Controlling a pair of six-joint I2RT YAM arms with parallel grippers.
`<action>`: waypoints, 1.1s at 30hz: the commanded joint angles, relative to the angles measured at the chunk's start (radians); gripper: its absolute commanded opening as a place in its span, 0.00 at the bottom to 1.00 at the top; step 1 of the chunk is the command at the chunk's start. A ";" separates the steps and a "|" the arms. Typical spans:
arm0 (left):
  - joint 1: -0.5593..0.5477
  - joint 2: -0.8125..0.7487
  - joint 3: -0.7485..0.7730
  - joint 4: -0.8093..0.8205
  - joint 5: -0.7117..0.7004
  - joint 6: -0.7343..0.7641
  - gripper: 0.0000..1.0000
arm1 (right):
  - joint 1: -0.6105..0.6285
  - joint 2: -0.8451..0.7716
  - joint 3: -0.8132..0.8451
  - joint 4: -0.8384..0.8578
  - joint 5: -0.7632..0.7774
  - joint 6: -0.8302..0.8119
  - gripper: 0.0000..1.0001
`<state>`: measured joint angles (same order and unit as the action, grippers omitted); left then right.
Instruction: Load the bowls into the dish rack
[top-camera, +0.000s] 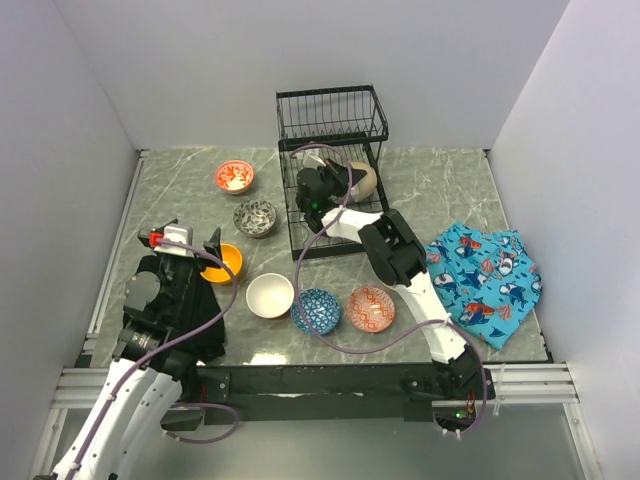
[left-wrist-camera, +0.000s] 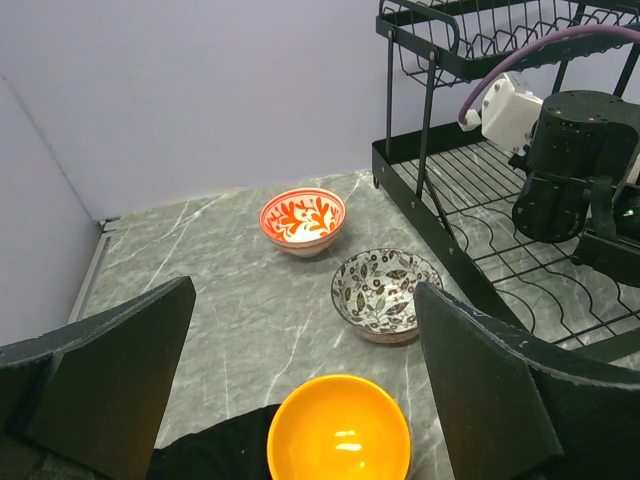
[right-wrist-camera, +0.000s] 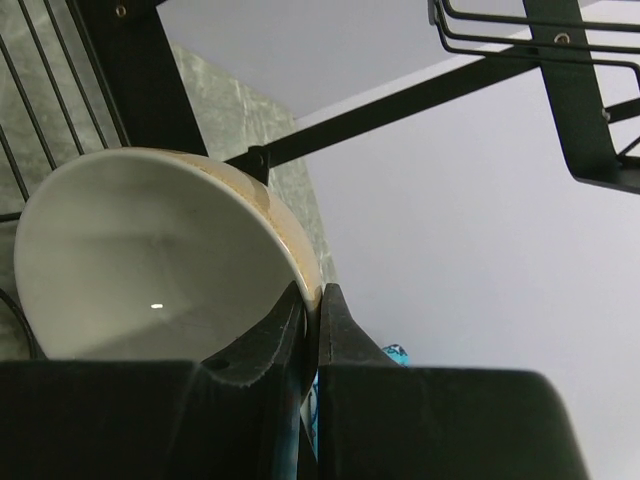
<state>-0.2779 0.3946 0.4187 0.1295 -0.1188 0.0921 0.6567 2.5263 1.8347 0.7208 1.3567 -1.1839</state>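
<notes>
The black wire dish rack (top-camera: 332, 115) stands at the back centre. My right gripper (top-camera: 352, 181) is inside its lower tier, shut on the rim of a beige bowl (right-wrist-camera: 150, 250), which stands tilted on edge over the slotted tray; the bowl also shows from above (top-camera: 365, 180). My left gripper (left-wrist-camera: 300, 400) is open, its fingers (left-wrist-camera: 100, 380) spread either side of the orange bowl (left-wrist-camera: 338, 432), above it. Loose on the table are a red-patterned bowl (top-camera: 235, 176), a black-and-white leaf bowl (top-camera: 256, 216), a white bowl (top-camera: 270, 295), a blue bowl (top-camera: 316, 310) and a red-orange bowl (top-camera: 372, 308).
A blue whale-print cloth (top-camera: 482, 280) lies at the right. White walls close the table on three sides. The rack's upper basket (right-wrist-camera: 540, 60) hangs over the right gripper. The right arm's purple cable (top-camera: 330, 340) loops over the front bowls.
</notes>
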 joint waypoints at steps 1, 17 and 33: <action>0.006 0.003 0.002 0.019 0.015 0.000 0.99 | 0.006 0.098 0.003 -0.064 -0.018 0.052 0.00; 0.006 0.000 -0.009 0.038 0.004 0.017 0.99 | 0.041 0.123 -0.012 -0.067 -0.062 0.016 0.34; 0.006 0.019 0.011 0.010 0.002 0.012 0.99 | 0.089 0.013 -0.106 0.090 -0.054 -0.058 0.74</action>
<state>-0.2779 0.3985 0.4126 0.1310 -0.1200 0.0940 0.7212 2.5877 1.7798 0.7296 1.3247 -1.2259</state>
